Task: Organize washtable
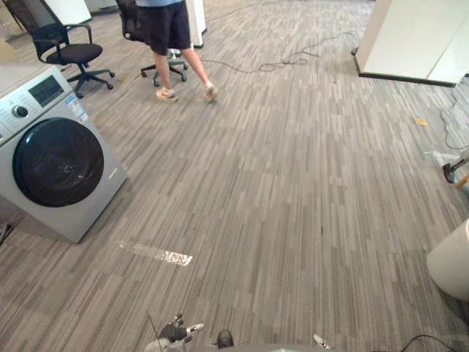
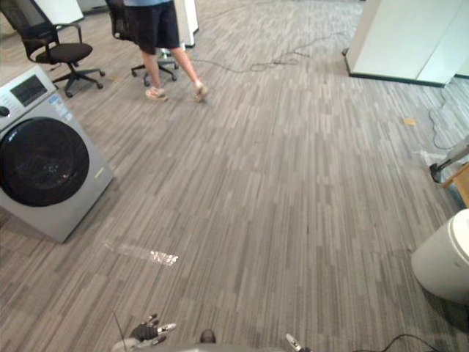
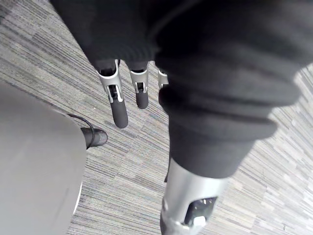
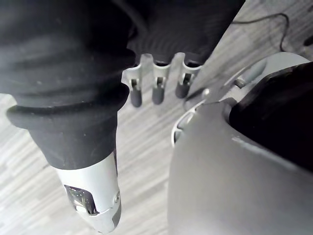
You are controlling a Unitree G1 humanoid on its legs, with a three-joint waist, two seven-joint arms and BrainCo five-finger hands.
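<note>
Here, the left robot hand [image 3: 118,104] is held loosely straight-fingered, nothing gripped, right of the washing machine [image 1: 55,158]; the right robot hand [image 4: 158,88] likewise, farther right; a person [image 1: 172,37] is seen beyond the washing machine.

The floor [image 1: 293,183] is covered wall to wall in grey carpet tiles with fine streaks of lighter and darker grey, evenly lit. A silver-grey washing machine [image 1: 55,158] with a dark round door stands on it at the left, and a short strip of shiny tape [image 1: 157,254] lies just in front of it. Farther back on the left are 2 black office chairs – one with armrests [image 1: 62,48], the other [image 1: 172,66] partly behind a person [image 1: 168,29] in dark shorts. A thin dark cable [image 1: 282,62] trails towards a white cabinet [image 1: 410,37] at the far right. A small tan scrap [image 1: 420,121] lies near it – and a pale rounded bin [image 2: 443,260] sits at the right edge.
</note>
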